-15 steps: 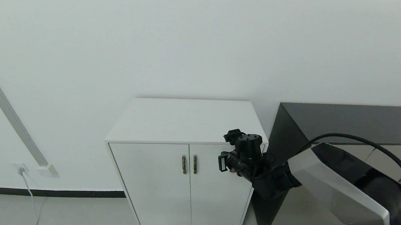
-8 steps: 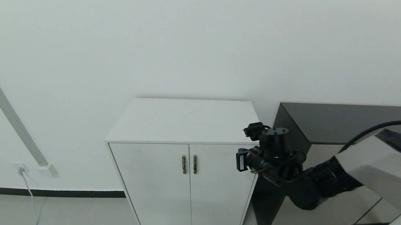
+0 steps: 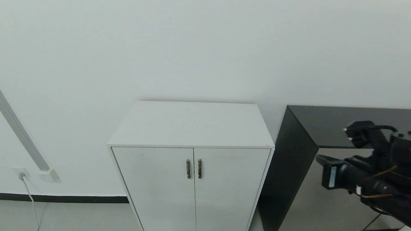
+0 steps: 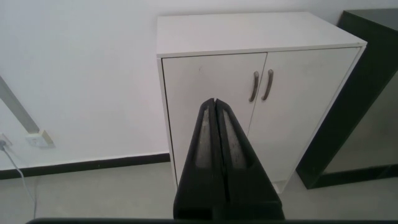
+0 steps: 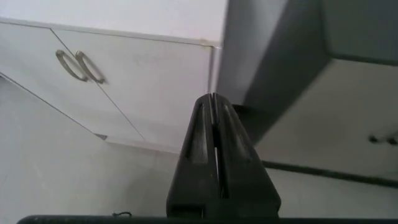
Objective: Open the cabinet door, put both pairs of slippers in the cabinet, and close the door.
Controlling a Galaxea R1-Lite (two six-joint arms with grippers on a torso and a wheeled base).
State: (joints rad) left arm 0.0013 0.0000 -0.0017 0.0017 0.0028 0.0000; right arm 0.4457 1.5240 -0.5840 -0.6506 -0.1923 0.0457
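The left pincer (image 4: 214, 106) has its two fingers pressed flat together, with nothing between them. Straight ahead of its tips and well apart from them stands the white cabinet (image 3: 193, 125), upright against the wall. Both the left door (image 3: 154, 189) and the right door (image 3: 227, 188) are shut flush. The two slim vertical handles (image 3: 193, 168) sit just beside each other at the seam where the doors meet, a little to the right of the line in which the left pincer points. The right pincer (image 5: 213, 99) is likewise closed finger against finger and grips nothing. It hangs off the cabinet's right side and touches no door or handle. Past its tips lies the narrow gap where the white cabinet meets the black cabinet (image 3: 338, 123), the two standing side by side on the pale floor (image 3: 70, 219). Far off to the left of both pincers, low on the wall, a wall socket (image 3: 20, 172) has a thin cable (image 3: 32, 204) trailing down to the floor.
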